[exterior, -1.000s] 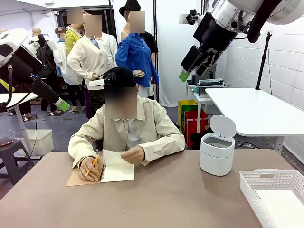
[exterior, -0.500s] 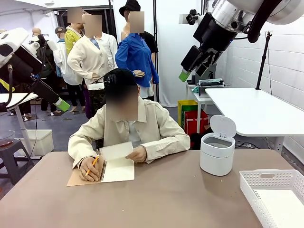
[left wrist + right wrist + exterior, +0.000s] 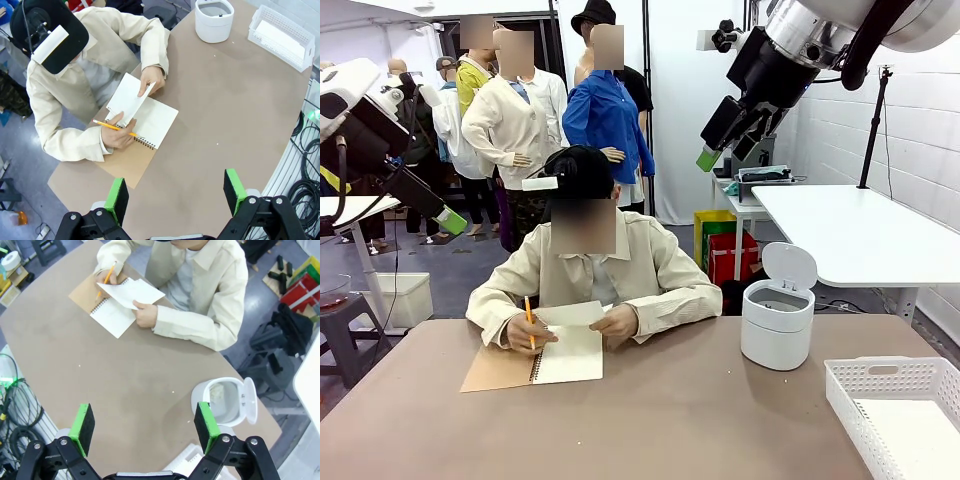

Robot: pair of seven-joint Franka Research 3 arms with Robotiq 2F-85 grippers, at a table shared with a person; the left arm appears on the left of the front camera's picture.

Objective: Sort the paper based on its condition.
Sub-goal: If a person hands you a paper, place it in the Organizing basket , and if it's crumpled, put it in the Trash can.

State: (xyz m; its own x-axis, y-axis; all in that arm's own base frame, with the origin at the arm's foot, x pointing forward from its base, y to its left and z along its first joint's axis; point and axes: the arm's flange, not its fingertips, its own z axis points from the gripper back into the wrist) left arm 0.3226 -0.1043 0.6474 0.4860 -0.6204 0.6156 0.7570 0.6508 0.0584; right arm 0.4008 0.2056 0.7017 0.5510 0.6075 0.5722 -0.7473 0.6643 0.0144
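A person at the far side holds a loose white sheet of paper [image 3: 570, 314] [image 3: 128, 97] [image 3: 131, 292] by its edge, lifted over an open spiral notebook [image 3: 568, 357] [image 3: 153, 120] [image 3: 113, 315]. Their other hand holds a yellow pencil [image 3: 529, 321] [image 3: 113, 127]. My left gripper [image 3: 175, 188] [image 3: 450, 220] hangs high above the table's left side, open and holding nothing. High at the upper right, my right gripper [image 3: 144, 421] [image 3: 710, 156] is also open with nothing between its green pads.
A white bin [image 3: 777, 322] [image 3: 214, 20] [image 3: 224, 403] with its lid up stands at the right. Nearer the right front corner is a white slotted basket [image 3: 880, 378] [image 3: 295, 51] with a white sheet on its floor. The brown table [image 3: 700, 420] is bare in the middle.
The person's pencil hand has risen off the brown cover to the page, and the sheet is now held lower and flatter. Neither arm has moved.
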